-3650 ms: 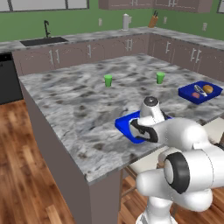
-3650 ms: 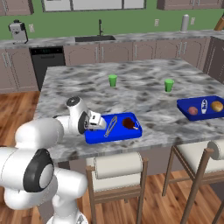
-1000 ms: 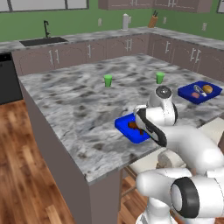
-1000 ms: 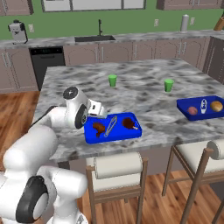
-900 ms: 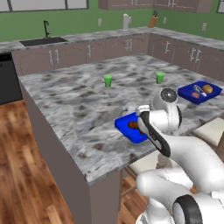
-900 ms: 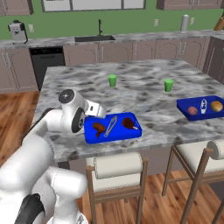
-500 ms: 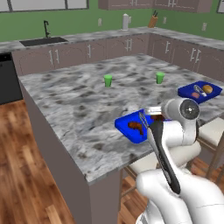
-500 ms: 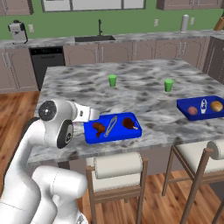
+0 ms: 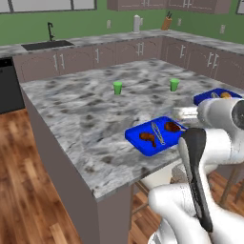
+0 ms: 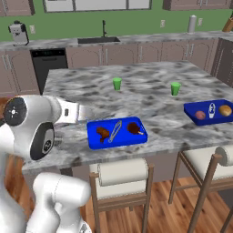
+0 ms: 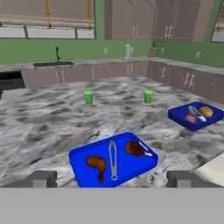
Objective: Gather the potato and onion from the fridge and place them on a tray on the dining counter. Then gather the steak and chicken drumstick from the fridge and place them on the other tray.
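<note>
Arm has pulled back from the near tray [image 11: 144, 164], gripper [image 11: 111, 179] fingers spread and empty; steak [image 11: 132, 148] and drumstick [image 11: 97, 163] sit in it at frame centre, so task looks done.

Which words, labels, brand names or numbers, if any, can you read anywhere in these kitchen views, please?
None: no writing, label, brand or number can be read on the trays, the green cups, the dining counter or the wall cabinets.
</note>
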Available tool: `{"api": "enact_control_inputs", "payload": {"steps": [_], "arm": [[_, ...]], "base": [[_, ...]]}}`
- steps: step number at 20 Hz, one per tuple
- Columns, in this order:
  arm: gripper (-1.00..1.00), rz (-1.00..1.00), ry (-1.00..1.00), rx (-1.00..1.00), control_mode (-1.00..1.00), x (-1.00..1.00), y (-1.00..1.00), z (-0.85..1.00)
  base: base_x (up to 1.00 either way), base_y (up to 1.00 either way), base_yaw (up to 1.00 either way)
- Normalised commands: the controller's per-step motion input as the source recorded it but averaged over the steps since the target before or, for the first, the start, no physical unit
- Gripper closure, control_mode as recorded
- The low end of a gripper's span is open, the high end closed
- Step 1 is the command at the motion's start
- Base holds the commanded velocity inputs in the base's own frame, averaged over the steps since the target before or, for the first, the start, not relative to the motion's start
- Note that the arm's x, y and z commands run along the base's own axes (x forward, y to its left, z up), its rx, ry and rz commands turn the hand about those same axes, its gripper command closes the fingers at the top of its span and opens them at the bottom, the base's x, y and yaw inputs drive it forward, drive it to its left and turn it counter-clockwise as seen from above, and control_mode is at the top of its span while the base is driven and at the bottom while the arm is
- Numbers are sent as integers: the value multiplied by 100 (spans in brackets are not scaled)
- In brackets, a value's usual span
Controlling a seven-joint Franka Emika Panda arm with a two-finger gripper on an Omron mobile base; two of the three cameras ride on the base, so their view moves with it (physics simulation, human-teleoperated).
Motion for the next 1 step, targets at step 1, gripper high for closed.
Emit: {"api": "enact_control_inputs", "payload": {"steps": [1], "arm": [[-100, 0, 0, 0, -100, -100, 0, 100]], "base": [[0, 0, 0]]}}
